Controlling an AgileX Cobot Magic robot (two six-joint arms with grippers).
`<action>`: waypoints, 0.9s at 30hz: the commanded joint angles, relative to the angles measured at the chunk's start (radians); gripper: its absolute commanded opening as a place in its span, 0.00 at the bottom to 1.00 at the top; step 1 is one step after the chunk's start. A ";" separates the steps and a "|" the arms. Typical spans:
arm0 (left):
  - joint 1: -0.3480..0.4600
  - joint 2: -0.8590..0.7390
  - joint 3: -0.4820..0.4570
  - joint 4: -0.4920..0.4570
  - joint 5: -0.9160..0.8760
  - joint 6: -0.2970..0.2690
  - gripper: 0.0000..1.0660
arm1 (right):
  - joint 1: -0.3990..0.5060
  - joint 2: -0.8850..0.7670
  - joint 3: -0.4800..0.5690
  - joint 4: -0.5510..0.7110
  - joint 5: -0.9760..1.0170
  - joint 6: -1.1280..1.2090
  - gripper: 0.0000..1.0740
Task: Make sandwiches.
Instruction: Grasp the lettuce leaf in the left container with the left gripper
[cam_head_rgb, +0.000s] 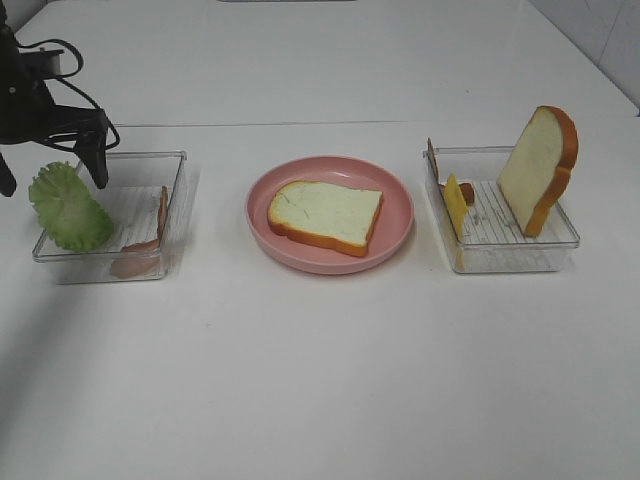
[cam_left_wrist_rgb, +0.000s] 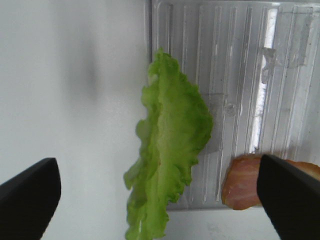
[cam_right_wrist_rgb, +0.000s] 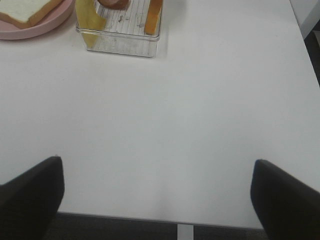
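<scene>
One lettuce leaf (cam_left_wrist_rgb: 172, 125) stands edgewise just ahead of the left gripper (cam_left_wrist_rgb: 157, 172), crossing its closing line. The jaws are wide apart and empty.

Left fingers (cam_left_wrist_rgb: 27, 195), right fingers (cam_right_wrist_rgb: 30, 192) wide apart.

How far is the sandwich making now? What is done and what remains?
Done: one bread slice lies on the pink plate. In hand: the left gripper hangs open over the lettuce, holding nothing; the right gripper is open over the table. Left: lettuce, bacon, cheese and the second bread slice are not yet stacked.
</scene>
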 joint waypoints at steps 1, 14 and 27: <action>0.002 0.008 0.004 -0.007 -0.018 0.001 0.94 | -0.005 -0.005 0.002 0.000 -0.005 -0.006 0.92; 0.002 0.021 0.004 -0.007 -0.027 0.000 0.70 | -0.005 -0.005 0.002 0.000 -0.005 -0.006 0.92; 0.002 0.021 0.004 -0.007 -0.027 0.000 0.19 | -0.005 -0.005 0.002 0.000 -0.005 -0.006 0.92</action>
